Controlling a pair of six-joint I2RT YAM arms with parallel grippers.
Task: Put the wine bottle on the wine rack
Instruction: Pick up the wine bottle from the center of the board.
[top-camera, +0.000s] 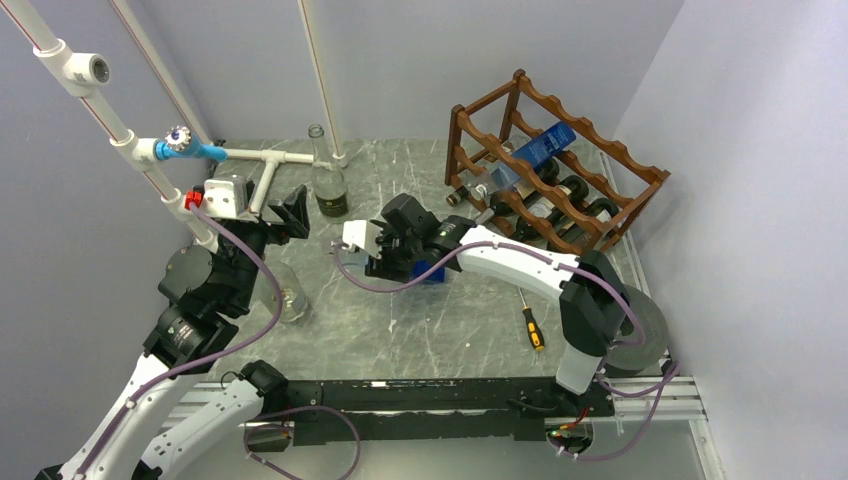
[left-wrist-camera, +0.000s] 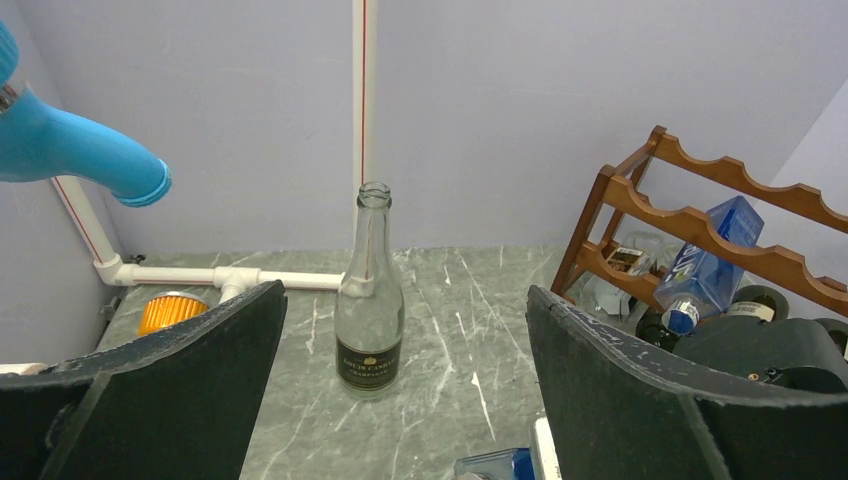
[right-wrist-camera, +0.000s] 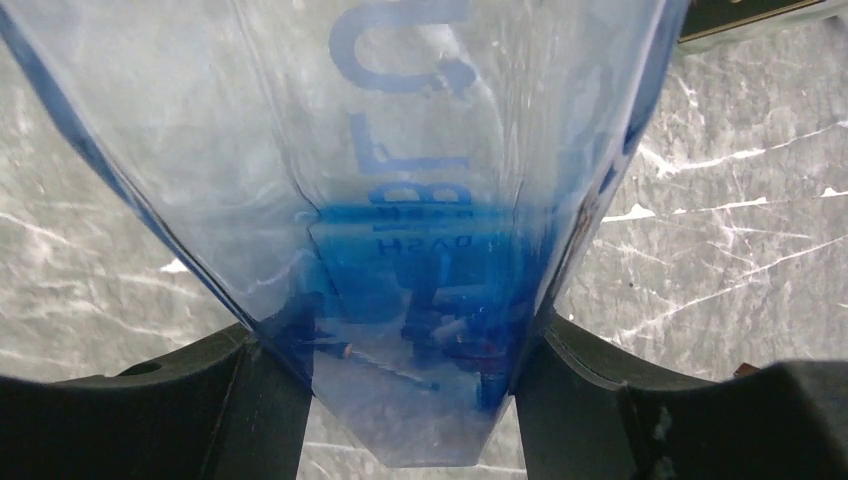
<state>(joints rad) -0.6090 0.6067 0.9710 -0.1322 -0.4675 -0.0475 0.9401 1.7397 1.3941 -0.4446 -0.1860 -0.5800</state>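
- Right end effector (right-wrist-camera: 412, 395): jaws about half open and closed on the blue wine bottle (right-wrist-camera: 400, 150). One finger presses each side of its translucent body.
- The blue wine bottle is over the middle of the desk (top-camera: 450, 330), left of the wine rack (left-wrist-camera: 700, 225) and apart from it. It is not on the rack.
- In the right wrist view the marbled desk shows beneath the bottle. Cannot tell whether the bottle touches the desk.
- Left end effector (top-camera: 288, 213): jaws spread wide, nothing between them.
- A clear bottle (left-wrist-camera: 370, 310) with a dark label stands upright ahead of the left end effector. It is framed between the fingers (left-wrist-camera: 200, 380) in the left wrist view but well short of them.
- The wine rack is at the far right of the desk: reddish-brown wood with scalloped rails in tiers.
- The rack is already loaded. A second blue bottle (top-camera: 540, 148) lies on the lower tier, neck toward the desk centre, and dark bottles (top-camera: 560, 195) lie there too.
- A screwdriver (top-camera: 533, 328) with a yellow and black handle lies on the desk near the right arm's base.
- A clear glass vessel (top-camera: 290, 297) sits on the desk just beside the left arm.
- White pipe (left-wrist-camera: 290, 278) runs along the far left of the desk, with an orange pleated part (left-wrist-camera: 172, 310) beside it.
- A blue nozzle (left-wrist-camera: 90, 150) projects into the upper left of the left wrist view.
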